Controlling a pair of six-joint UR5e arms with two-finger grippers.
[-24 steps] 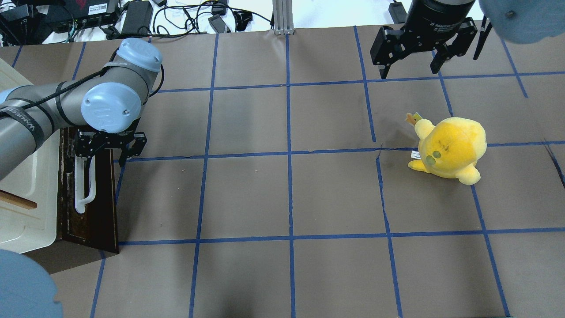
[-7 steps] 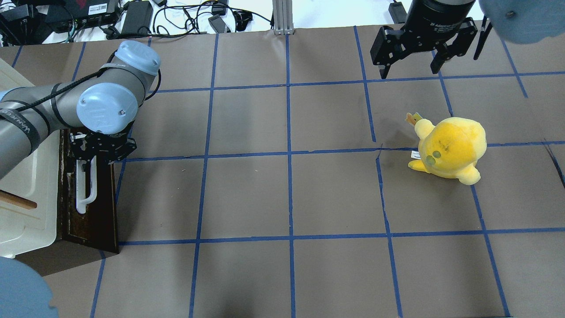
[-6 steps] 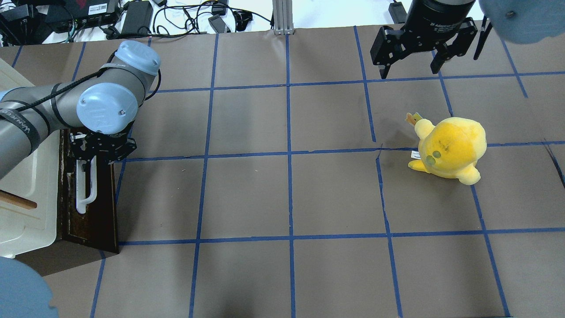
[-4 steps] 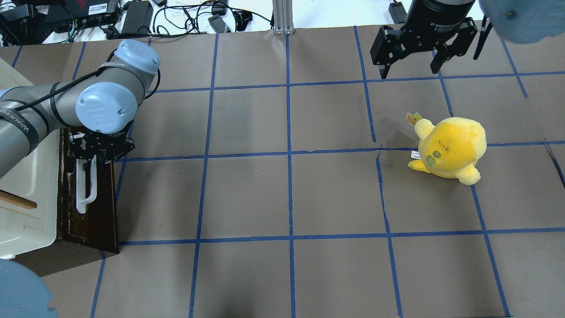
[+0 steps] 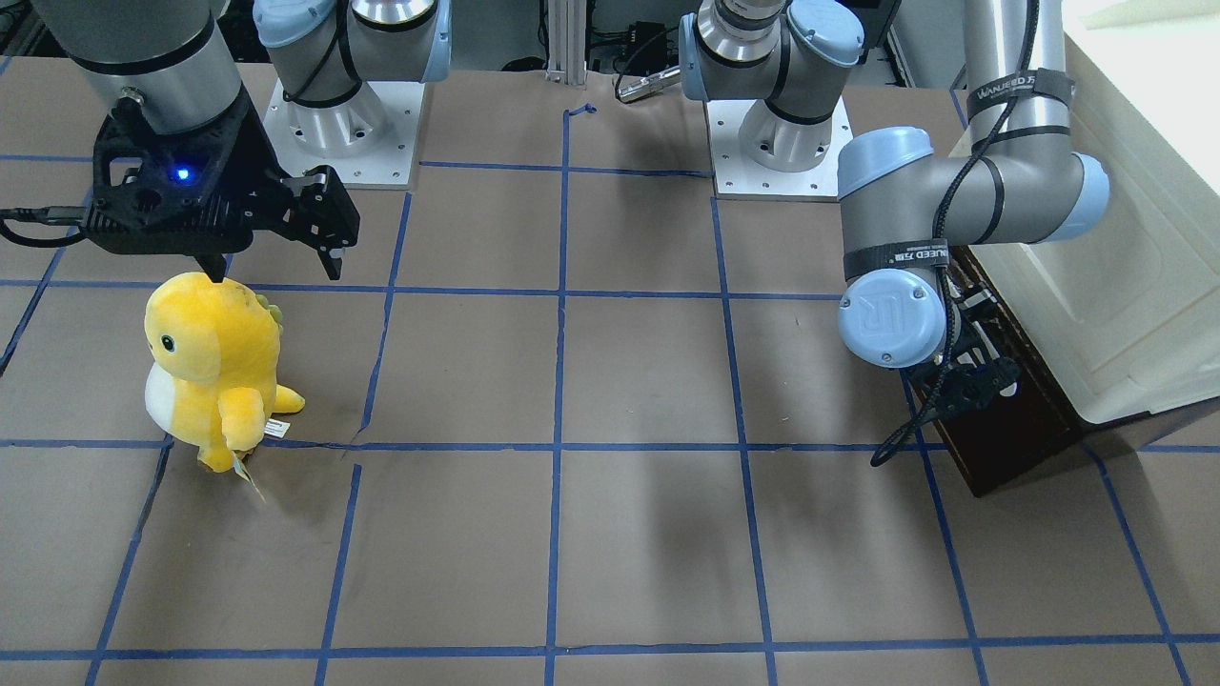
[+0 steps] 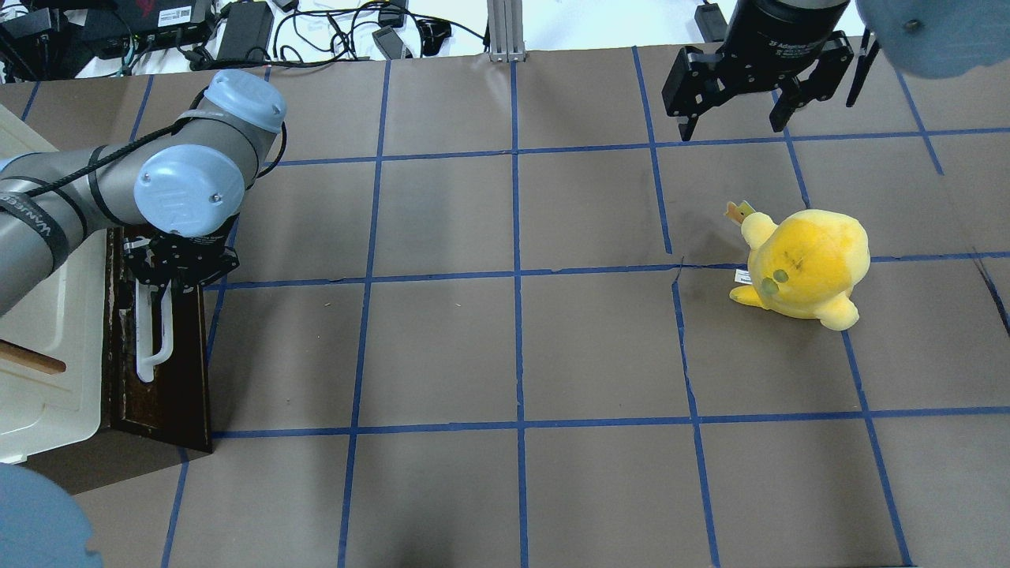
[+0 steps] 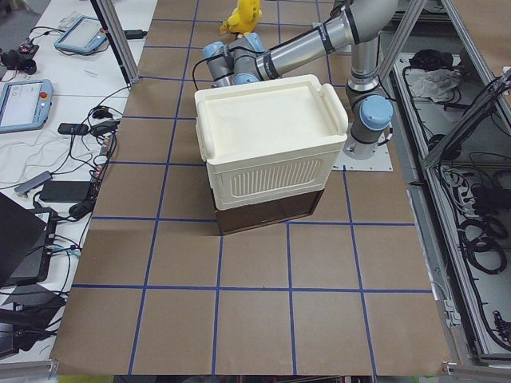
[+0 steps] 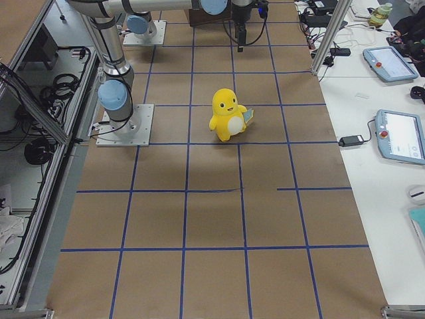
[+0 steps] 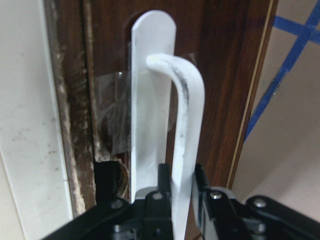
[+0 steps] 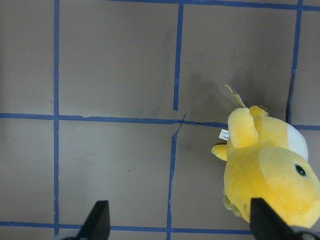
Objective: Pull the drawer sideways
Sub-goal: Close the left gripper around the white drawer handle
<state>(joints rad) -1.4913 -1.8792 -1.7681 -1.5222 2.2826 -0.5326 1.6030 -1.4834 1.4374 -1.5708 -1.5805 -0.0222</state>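
Note:
The drawer (image 6: 185, 371) has a dark brown front and a long white bar handle (image 6: 150, 339). It sits under the cream-white cabinet (image 6: 47, 347) at the table's left edge and looks closed. My left gripper (image 6: 164, 289) is shut on the far end of the handle. In the left wrist view the fingers (image 9: 159, 192) pinch the white bar (image 9: 187, 100) against the brown front (image 9: 220, 75). My right gripper (image 6: 734, 118) is open and empty, high over the far right. The right wrist view shows its gap (image 10: 182, 222) over the table and the edge of the yellow toy.
A yellow plush toy (image 6: 805, 264) stands on the right side, just below the right gripper; it also shows in the front-facing view (image 5: 210, 367). The cabinet (image 5: 1134, 267) takes up the left end. Cables and power bricks (image 6: 237, 31) lie beyond the far edge.
Since 3.3 s ago the left gripper's fingers have closed on the handle. Over the last second the left wrist has shifted slightly left. The drawer front has barely moved. The right arm is still.

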